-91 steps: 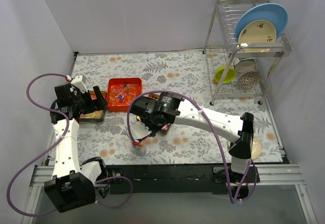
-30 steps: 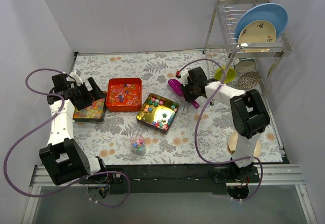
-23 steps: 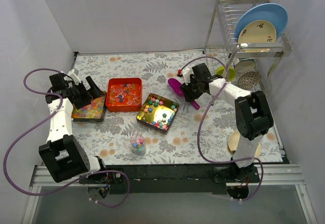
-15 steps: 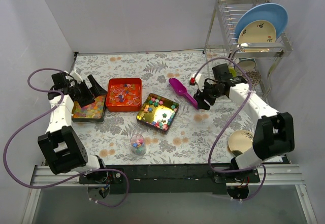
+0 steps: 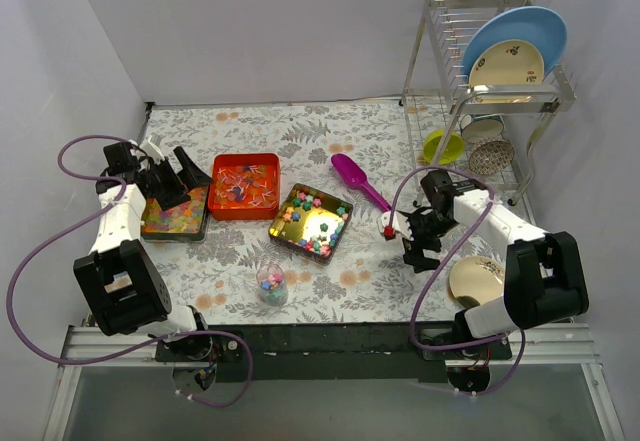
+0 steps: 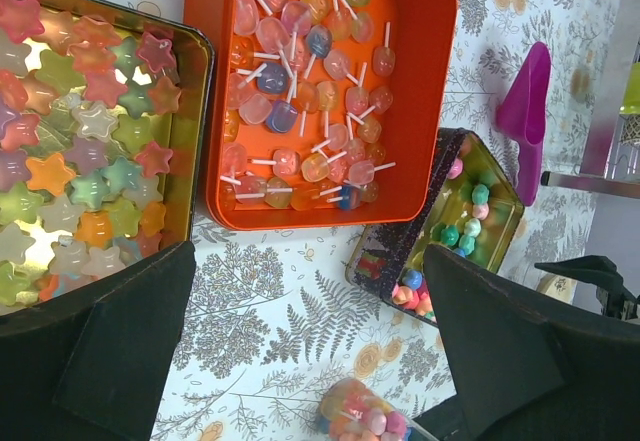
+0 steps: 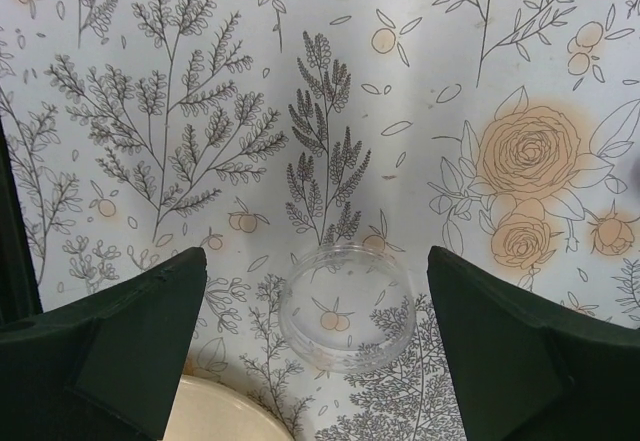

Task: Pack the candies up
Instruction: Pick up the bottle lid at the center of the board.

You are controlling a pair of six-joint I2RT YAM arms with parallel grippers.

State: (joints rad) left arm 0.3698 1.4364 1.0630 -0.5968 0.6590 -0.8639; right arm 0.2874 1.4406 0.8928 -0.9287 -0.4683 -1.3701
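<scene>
The left gripper (image 6: 308, 261) is hovering with its fingers spread wide. The candies (image 6: 300, 91) are lying just ahead of it, in the orange tray (image 6: 440, 61) and the dark tin (image 6: 203, 81) beside it. The right gripper (image 7: 315, 261) is hanging agape over a clear lid (image 7: 345, 306) — well apart from any candies.

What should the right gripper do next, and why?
Probably lower the right gripper and close on the clear round lid. The gripper hangs open above the lid, which lies between its fingers, and the jar holds candies, so capping seems due.
</scene>
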